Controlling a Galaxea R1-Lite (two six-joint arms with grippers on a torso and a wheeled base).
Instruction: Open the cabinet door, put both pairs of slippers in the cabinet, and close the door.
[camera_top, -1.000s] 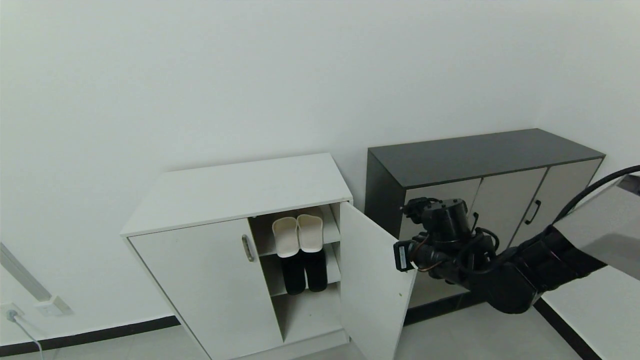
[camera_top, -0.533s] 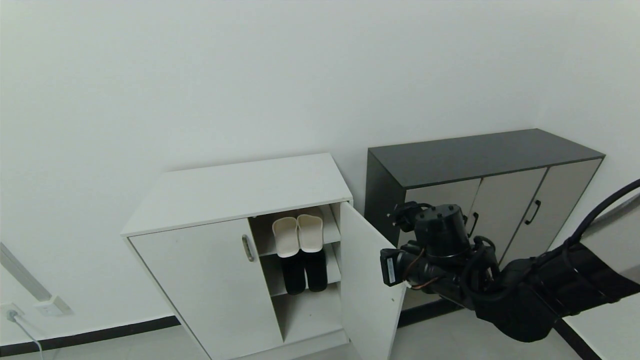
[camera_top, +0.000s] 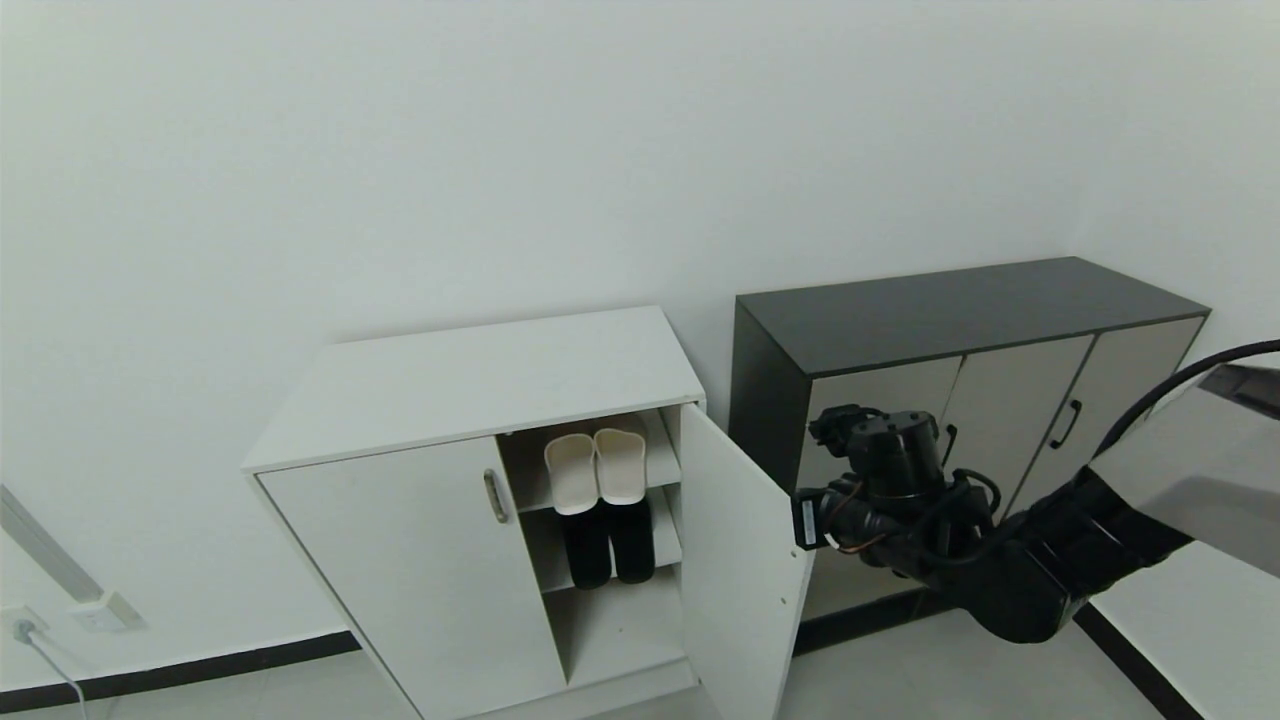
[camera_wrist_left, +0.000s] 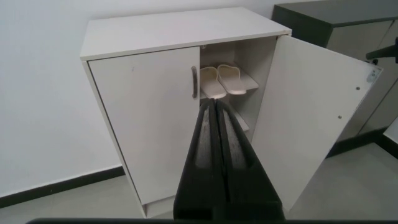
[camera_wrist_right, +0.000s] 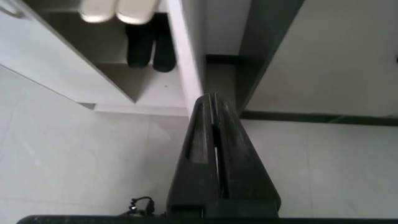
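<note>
**Cabinet door standing open; both slipper pairs on shelves**

**Head view.** A white cabinet (camera_top: 470, 385) stands against the wall. Its left-hand door (camera_top: 400, 560) is closed and carries a slim vertical handle (camera_top: 493, 496) at its inner edge. The right-hand door (camera_top: 740, 560) stands swung outward toward the camera. Inside, the white slippers (camera_top: 597, 467) sit side by side on the upper shelf. The black slippers (camera_top: 610, 545) sit directly beneath them on the middle shelf. A dark cabinet (camera_top: 950, 310) stands just beside the white one, on its right, with its doors closed. The right arm (camera_top: 1000, 570) sits low between the open door's outer face and the dark cabinet, with its wrist near the door's free edge. Contact with the door cannot be told from here.

**Left wrist view.** The left tool (camera_wrist_left: 214, 106) has its fingers pressed together with nothing between them. It is held well apart from the white cabinet, in front of it. It points at the line where the closed door meets the open compartment.

**Right wrist view.** The right tool (camera_wrist_right: 214, 99) likewise has its fingers pressed together and grips nothing. Its tip lies just beside the lower part of the open door, which is seen edge-on, on the door's outer side. Whether it touches the door cannot be told. Beyond the door, the ends of both slipper pairs show on their shelves. Pale floor (camera_wrist_right: 74, 149) lies below.
</note>
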